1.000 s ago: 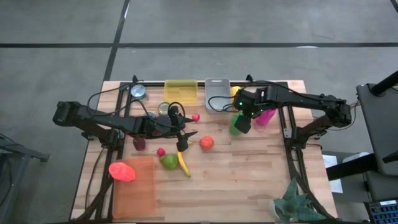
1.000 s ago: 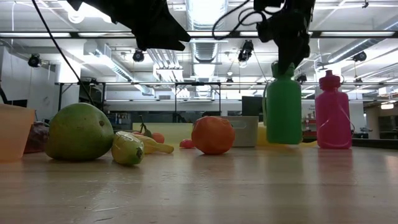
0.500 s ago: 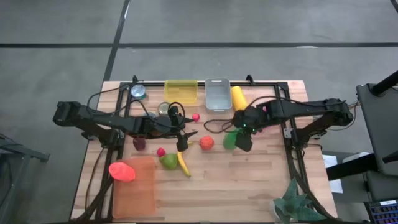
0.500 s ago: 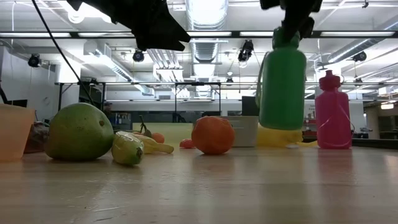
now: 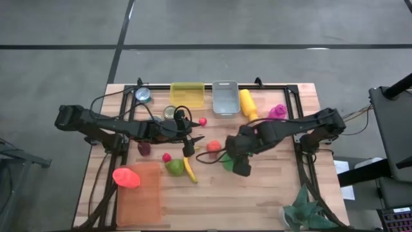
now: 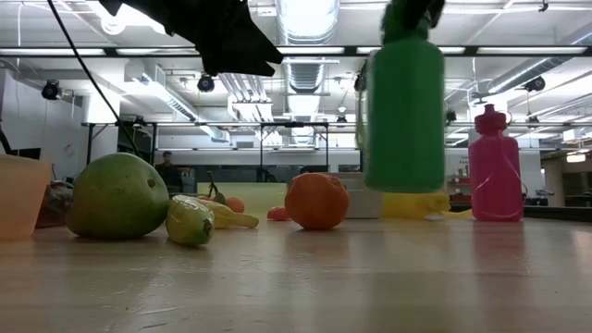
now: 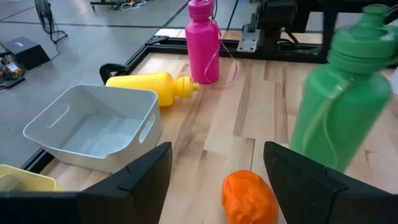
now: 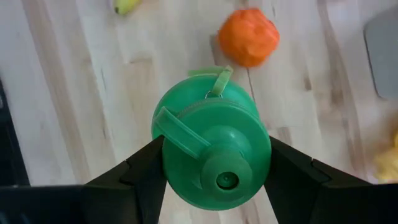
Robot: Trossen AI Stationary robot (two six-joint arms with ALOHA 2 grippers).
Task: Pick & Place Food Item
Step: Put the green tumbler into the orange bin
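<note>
Green bottle (image 8: 211,152) clamped in right end effector (image 5: 239,159), top cropped in low view.

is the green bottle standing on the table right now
No, in the low view the green bottle hangs clear above the table, held by the right gripper.

Between the right arm's dark jaws, a solid green plastic bottle (image 8: 211,154), cap the same green. Just past them, a bright orange round fruit (image 8: 248,36) on the pale, striped wooden worktop (image 8: 93,93). Beyond the left jaws: pink plastic bottle (image 7: 203,38), yellow plastic bottle (image 7: 149,86), light grey plastic bin (image 7: 93,127).
</note>
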